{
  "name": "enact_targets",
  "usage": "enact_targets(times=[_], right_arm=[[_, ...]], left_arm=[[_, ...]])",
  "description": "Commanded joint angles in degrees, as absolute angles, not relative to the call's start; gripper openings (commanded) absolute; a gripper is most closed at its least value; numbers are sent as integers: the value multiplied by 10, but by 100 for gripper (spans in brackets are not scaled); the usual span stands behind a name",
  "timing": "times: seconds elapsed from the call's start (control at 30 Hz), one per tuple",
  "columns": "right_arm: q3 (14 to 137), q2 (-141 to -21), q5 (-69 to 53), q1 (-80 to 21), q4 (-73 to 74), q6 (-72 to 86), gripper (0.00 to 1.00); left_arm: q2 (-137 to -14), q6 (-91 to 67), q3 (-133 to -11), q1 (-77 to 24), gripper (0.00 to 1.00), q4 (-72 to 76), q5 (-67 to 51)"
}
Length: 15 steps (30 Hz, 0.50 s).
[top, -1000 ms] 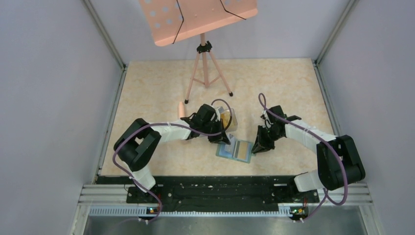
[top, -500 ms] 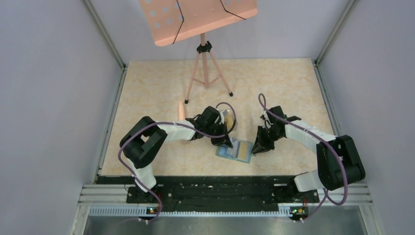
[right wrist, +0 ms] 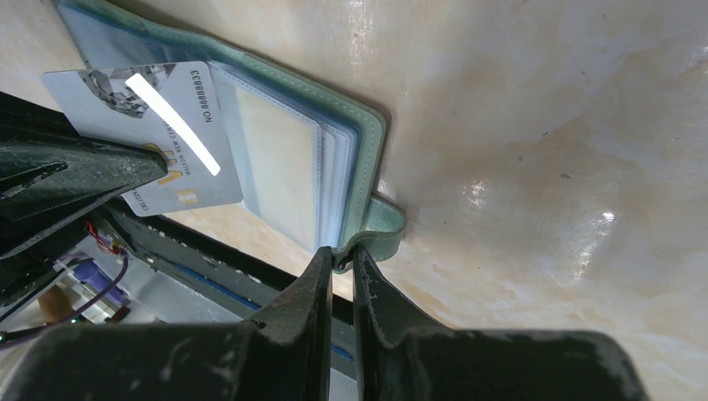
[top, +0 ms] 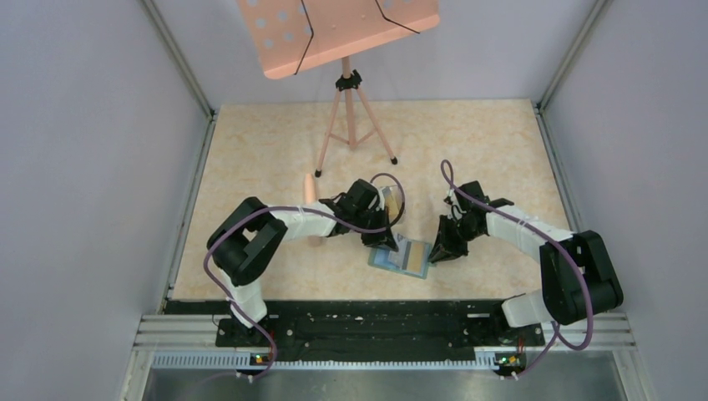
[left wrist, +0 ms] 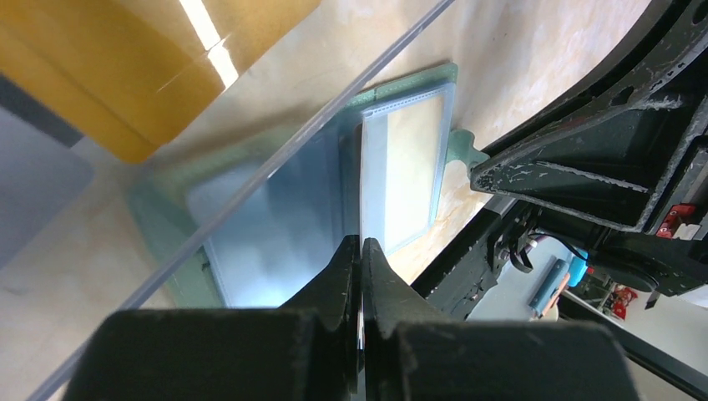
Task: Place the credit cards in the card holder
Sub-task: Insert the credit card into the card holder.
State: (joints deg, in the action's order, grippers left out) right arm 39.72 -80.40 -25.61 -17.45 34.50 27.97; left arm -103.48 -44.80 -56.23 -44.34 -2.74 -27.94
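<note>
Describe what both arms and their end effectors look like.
Both the left arm and right arm have bulky black joints, white links and a looping purple cable. The left end effector and right end effector have matte black, scuffed, tapering fingers.

Bright, even overhead light, soft short shadows in top view, white glare streak on grey card (right wrist: 147, 140), sheen on table (right wrist: 543, 125), wrist-cam fg blurred, slight edge distortion.

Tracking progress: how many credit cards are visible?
3: a grey card in the left gripper over the card holder; an orange card and another grey one seen through the clear box. More may be hidden there.
</note>
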Motion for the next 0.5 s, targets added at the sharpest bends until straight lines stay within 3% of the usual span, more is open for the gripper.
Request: enact_targets(times=[0.0,0.47], right_arm=[[390,-806,-261,-170,335,269,8],[381,-819,-259,-170,322,270,4]], left_arm=[[-1054,-443,-589,-456,0,-19,-299],[-1028,-499,-537,-462,0,50,-310]])
